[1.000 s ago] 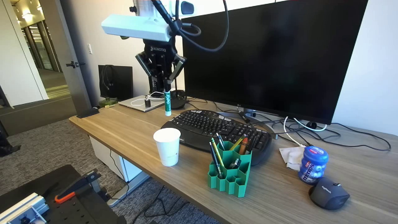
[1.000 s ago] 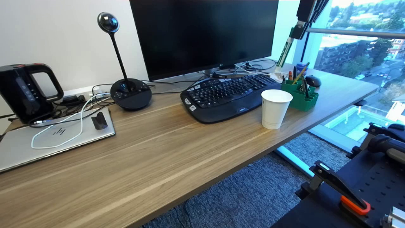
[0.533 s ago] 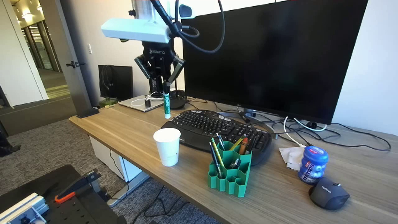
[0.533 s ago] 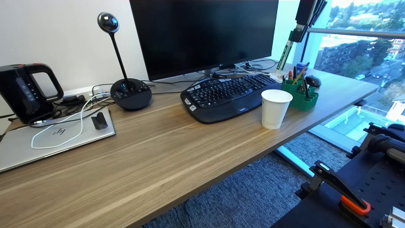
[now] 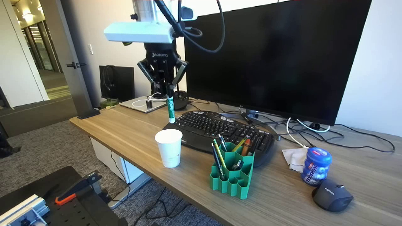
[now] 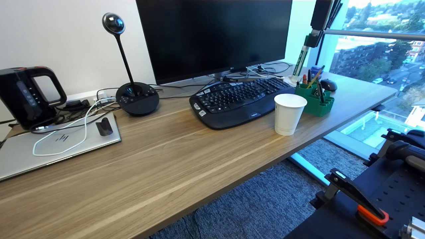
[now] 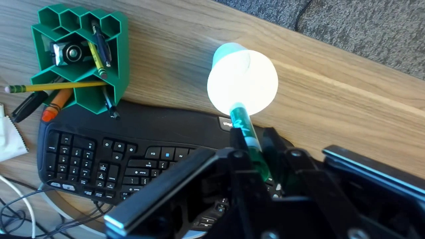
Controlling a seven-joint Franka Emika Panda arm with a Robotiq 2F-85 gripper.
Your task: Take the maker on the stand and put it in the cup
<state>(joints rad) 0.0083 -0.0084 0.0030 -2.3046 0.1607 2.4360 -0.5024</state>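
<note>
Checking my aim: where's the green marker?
The green marker is right of centre in the wrist view, gripped between the fingers, its far end seen against the cup.

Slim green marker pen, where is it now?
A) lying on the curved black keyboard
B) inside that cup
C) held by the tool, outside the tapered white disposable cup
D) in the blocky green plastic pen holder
C: the tool grips the slim green marker pen, and both exterior views show a gap between its lower end and the rim of the tapered white disposable cup.

Green marker (image 5: 171, 110) aloft, white end down, near upright white cup (image 5: 170, 153), green stand (image 5: 233, 189) nearby.
</note>
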